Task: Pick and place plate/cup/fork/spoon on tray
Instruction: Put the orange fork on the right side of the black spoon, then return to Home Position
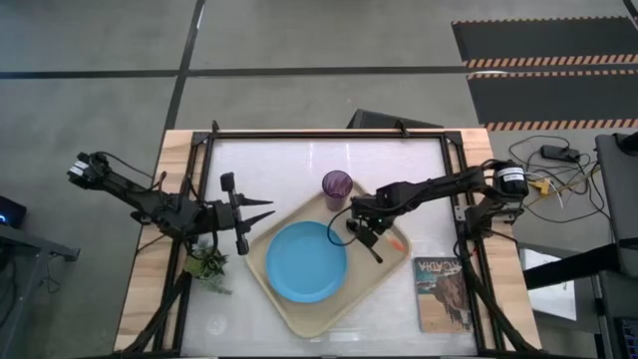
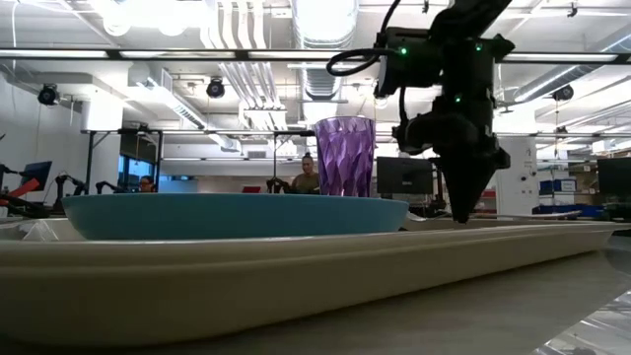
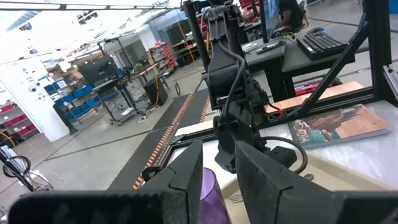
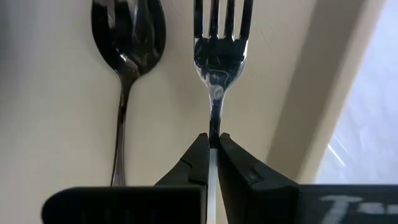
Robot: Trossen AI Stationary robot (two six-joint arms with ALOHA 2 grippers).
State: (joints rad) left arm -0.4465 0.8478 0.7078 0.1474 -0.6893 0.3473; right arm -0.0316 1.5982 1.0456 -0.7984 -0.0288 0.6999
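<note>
The beige tray [image 1: 384,271] lies askew at mid-table. The light-blue plate [image 1: 307,261] rests on its floor, and the purple cup [image 1: 337,187] stands upright at its far corner. The dark spoon [image 4: 127,37] lies on the tray floor beside the fork [image 4: 217,56], whose orange handle [image 1: 397,242] points toward the tray's right corner. My right gripper [image 1: 351,227] is low over the tray, right of the plate, shut on the fork. My left gripper [image 1: 267,212] is open and empty over the table, left of the tray. My right gripper pinches the fork's thin metal neck [image 4: 214,124], just behind the tines, between its two fingertips. In the low view the fingers [image 2: 461,192] point down into the tray. The fork runs parallel to the spoon, tines away from the wrist. The tray rim hides whether it is lifted clear.
A printed book [image 1: 442,292] lies on the table right of the tray's near side. A small green plant-like thing [image 1: 209,264] lies near the left arm. Black frame rails [image 1: 329,133] run along the table's far and side edges.
</note>
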